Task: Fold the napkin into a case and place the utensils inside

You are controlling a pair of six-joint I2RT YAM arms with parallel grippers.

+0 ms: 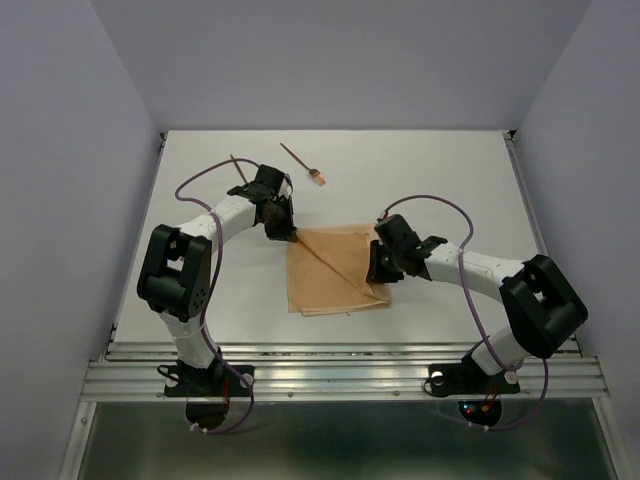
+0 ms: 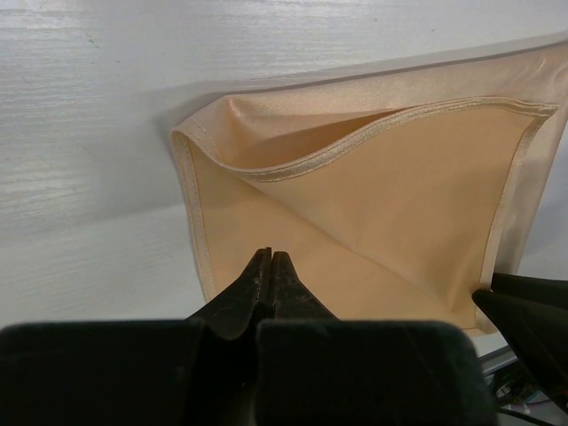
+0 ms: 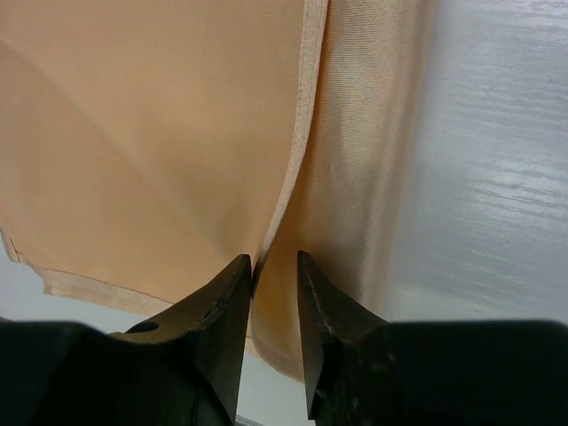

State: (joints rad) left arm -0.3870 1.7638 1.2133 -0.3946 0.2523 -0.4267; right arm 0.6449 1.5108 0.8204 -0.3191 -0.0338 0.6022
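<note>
A: A white table [image 1: 200, 180], plain pale walls. How far along is it?
B: Early, I'd say. The napkin [image 1: 335, 272] lies folded into a layered square with a diagonal flap — no narrow case yet.
A: The claws?
B: The left gripper [image 1: 284, 232] sits at the napkin's far-left corner, fingers pressed together; I cannot tell whether cloth is caught between them. The right gripper [image 1: 378, 268] is at the napkin's right edge, jaws a little apart, straddling the hem.
A: And the utensils [image 1: 300, 162]?
B: The fork [image 1: 308, 170] and the plain stick [image 1: 236, 163] lie beyond the napkin's far side, well apart from it — to be loaded once more folding is done.
</note>
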